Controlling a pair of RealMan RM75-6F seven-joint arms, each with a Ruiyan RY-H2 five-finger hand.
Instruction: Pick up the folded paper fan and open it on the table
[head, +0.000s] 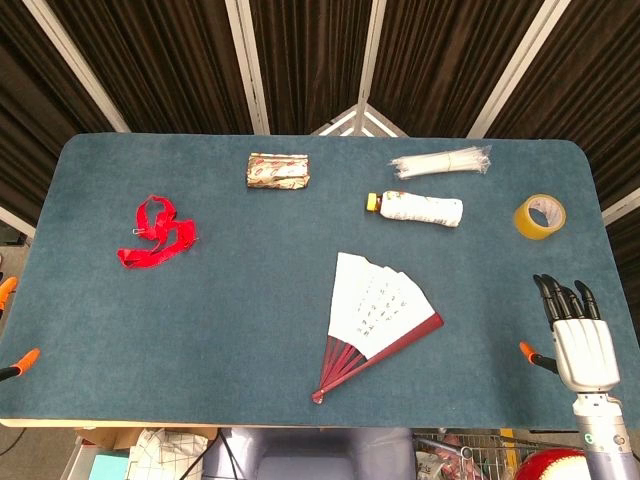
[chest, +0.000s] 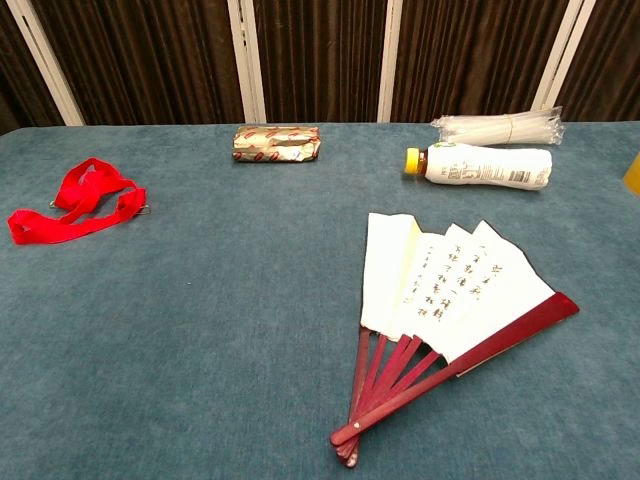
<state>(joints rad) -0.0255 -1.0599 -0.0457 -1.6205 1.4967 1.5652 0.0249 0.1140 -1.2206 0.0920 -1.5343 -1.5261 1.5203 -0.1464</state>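
White paper fan (head: 378, 305) lies spread open on the blue table (head: 230, 300), near the front edge, right of centre.

Its red ribs (chest: 385, 385) meet at a pivot pointing toward the near edge, with the leaf fanned toward the far side. Well apart to the right, at the table's near right corner, the right hand (head: 580, 335) holds nothing, its dark fingers (head: 560, 298) straight and slightly apart, pointing toward the far side. Beyond the fan lies a white bottle (head: 418, 207).
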